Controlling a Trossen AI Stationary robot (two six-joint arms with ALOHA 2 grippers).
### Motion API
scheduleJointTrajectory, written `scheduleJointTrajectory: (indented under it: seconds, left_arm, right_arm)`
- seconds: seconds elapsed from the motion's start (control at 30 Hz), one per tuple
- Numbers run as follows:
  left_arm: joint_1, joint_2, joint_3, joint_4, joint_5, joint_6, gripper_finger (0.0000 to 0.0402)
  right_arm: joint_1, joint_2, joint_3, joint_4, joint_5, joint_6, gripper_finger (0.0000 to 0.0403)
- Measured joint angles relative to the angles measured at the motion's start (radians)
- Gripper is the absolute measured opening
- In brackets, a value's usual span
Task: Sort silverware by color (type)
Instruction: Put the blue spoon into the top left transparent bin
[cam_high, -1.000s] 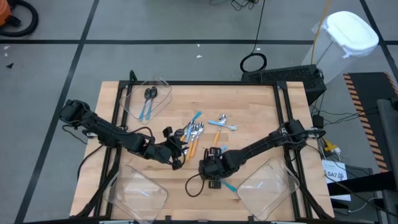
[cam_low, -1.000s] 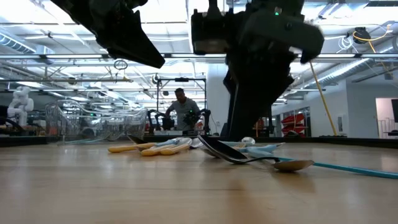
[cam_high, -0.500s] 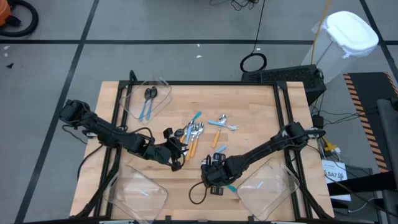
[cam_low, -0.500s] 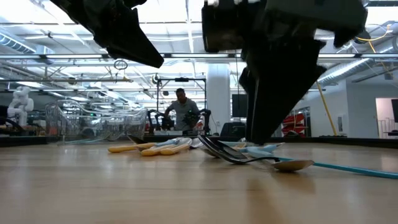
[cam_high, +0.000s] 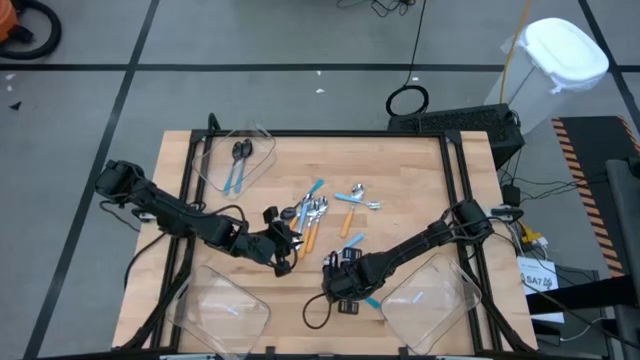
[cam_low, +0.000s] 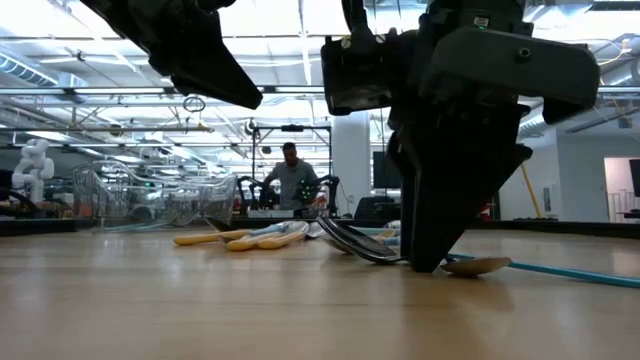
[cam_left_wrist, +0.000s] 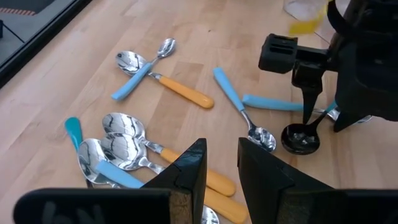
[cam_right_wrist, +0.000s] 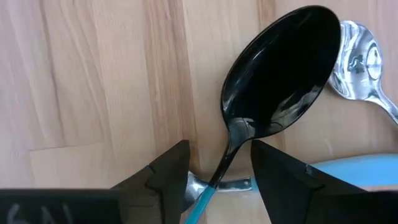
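Light wooden bench (cam_high: 400, 180) with a black frame along its edges. Three clear plastic bins on it: one at the far left corner (cam_high: 215, 165), one at the near left (cam_high: 215, 305), one at the near right (cam_high: 435, 300). Grey floor with dark lines around the bench. White bin with lid (cam_high: 565, 50) off the far right. Black cable coil (cam_high: 407, 100) on the floor. A person (cam_low: 291, 175) stands in the room behind.

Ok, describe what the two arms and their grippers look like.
Both arms are dark, jointed and slim, with black cables trailing along them. The left gripper and the right gripper end in two flat, dark, wedge-shaped fingers. A black cable loops off the right arm's wrist. Each gripper has a faint light marking.
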Motion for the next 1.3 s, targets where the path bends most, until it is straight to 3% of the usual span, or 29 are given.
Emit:
scheduleJointTrajectory:
  seconds: [0.17,0.5,0.87,1.3]
  left_arm:
    - [0.000,0.000,0.000,0.000,0.000,-0.001,0.0092]
    - [-0.015,0.000,0.000,0.000,0.000,-0.002,0.0092]
    - [-0.053,0.000,0.000,0.011,-0.001,-0.016,0.0092]
    - [-0.113,0.000,0.000,0.008,-0.002,-0.066,0.0092]
  right_arm:
    - [0.000,0.000,0.000,-0.026,0.026,0.058,0.0137]
    - [0.001,0.001,-0.002,0.020,0.049,0.073,0.0013]
    - [-0.002,0.007,0.087,-0.038,0.067,0.034,0.0006]
    - [0.033,-0.003,0.251,-0.285,0.139,-0.018,0.0005]
